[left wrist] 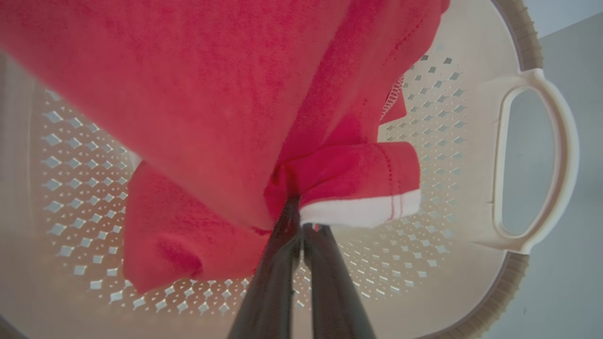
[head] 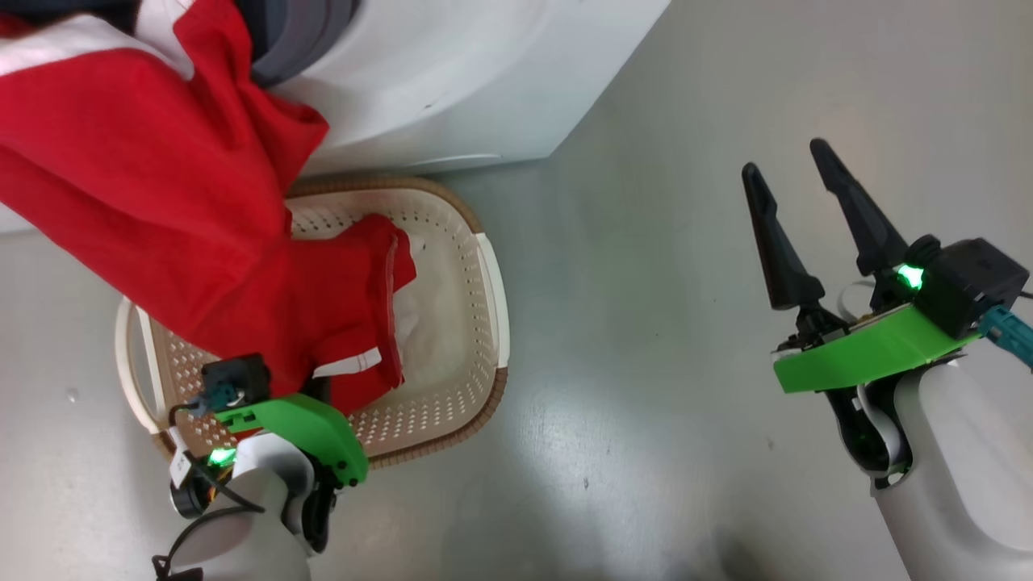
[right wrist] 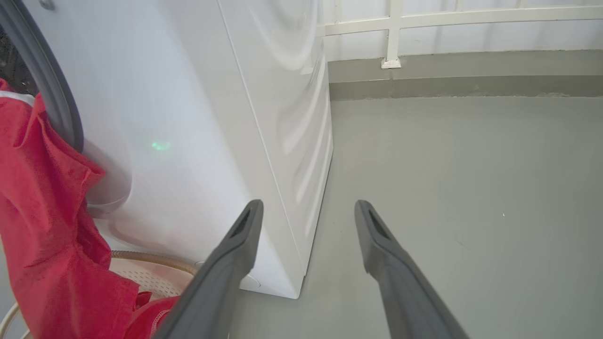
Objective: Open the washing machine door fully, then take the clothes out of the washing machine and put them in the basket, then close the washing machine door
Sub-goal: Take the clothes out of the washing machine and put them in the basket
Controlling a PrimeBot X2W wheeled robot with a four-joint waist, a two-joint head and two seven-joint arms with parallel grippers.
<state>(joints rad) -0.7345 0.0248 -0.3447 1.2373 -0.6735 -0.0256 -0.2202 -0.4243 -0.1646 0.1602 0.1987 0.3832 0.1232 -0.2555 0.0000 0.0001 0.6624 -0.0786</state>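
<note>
Clothes (head: pixel 145 177) draped from washing machine (head: pixel 452 73) into basket (head: pixel 492 282), left gripper (left wrist: pixel 297 212) clamped on their hem, evidently to lower them in; right gripper (head: pixel 784 157) stood spread, empty, aside.

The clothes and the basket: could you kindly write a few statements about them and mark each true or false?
1. The left gripper is shut on the clothes above the basket. True.
2. The right gripper holds a garment. False: it is open and empty.
3. The clothes lie wholly in the basket. False: part hangs from the washing machine opening.
4. The basket stands on the floor before the washing machine. True.
</note>
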